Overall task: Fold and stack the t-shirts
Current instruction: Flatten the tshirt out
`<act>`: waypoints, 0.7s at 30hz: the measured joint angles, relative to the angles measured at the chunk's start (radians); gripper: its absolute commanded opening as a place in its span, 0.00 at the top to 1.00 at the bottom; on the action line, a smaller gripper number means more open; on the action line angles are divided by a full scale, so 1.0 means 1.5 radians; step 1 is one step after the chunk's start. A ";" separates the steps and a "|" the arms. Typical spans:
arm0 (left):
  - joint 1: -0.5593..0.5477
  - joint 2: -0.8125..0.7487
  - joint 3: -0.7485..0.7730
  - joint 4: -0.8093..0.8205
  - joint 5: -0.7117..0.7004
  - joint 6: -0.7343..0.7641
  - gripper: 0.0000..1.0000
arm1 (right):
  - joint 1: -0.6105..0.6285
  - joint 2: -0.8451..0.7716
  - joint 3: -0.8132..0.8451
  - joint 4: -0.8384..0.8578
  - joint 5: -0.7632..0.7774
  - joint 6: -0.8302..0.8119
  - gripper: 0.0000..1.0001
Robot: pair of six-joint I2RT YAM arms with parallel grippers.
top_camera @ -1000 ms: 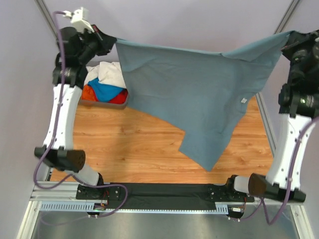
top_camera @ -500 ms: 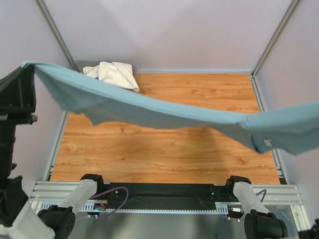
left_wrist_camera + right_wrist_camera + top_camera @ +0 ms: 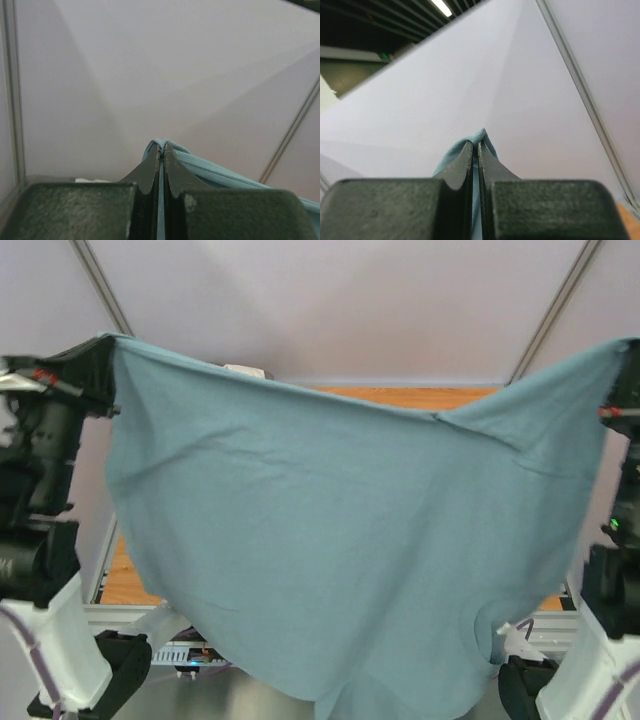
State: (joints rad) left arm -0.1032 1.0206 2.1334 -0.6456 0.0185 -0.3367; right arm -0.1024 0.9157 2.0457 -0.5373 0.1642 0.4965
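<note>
The large slate grey-blue t-shirt (image 3: 330,540) hangs spread out in the air, close to the top camera, covering most of the table. My left gripper (image 3: 100,365) is shut on its upper left corner, and the cloth shows pinched between the fingers in the left wrist view (image 3: 162,147). My right gripper (image 3: 625,370) is shut on its upper right corner, and the cloth is pinched there too in the right wrist view (image 3: 476,142). A white neck label (image 3: 500,630) shows near the lower right hem. A bit of cream-white shirt (image 3: 245,370) peeks over the top edge. The blue and red-orange shirts are hidden.
A strip of the wooden table (image 3: 420,395) shows above the shirt's sagging top edge, and a sliver shows at the left (image 3: 112,580). Pale enclosure walls and metal corner posts (image 3: 555,315) surround the space. The arm bases (image 3: 130,660) sit at the near edge.
Both grippers have lifted the grey-blue shirt much higher and toward the camera. It went from a sagging band across the table to a spread sheet that hides the table and the bin.
</note>
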 measured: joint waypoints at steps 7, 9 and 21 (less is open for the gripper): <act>-0.001 0.081 -0.275 0.062 0.038 0.011 1.00 | 0.002 0.038 -0.302 0.037 0.014 -0.015 1.00; -0.001 0.112 -0.383 0.089 0.048 0.019 1.00 | 0.002 0.041 -0.405 0.060 0.015 -0.019 1.00; -0.001 0.399 -0.557 0.175 0.084 0.077 1.00 | 0.002 0.137 -0.668 0.122 0.004 -0.041 1.00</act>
State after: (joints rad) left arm -0.1051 1.6196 1.2972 -0.3836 0.1452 -0.2218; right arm -0.0994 1.1210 1.0439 -0.3550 0.1707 0.4347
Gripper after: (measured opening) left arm 0.008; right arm 0.014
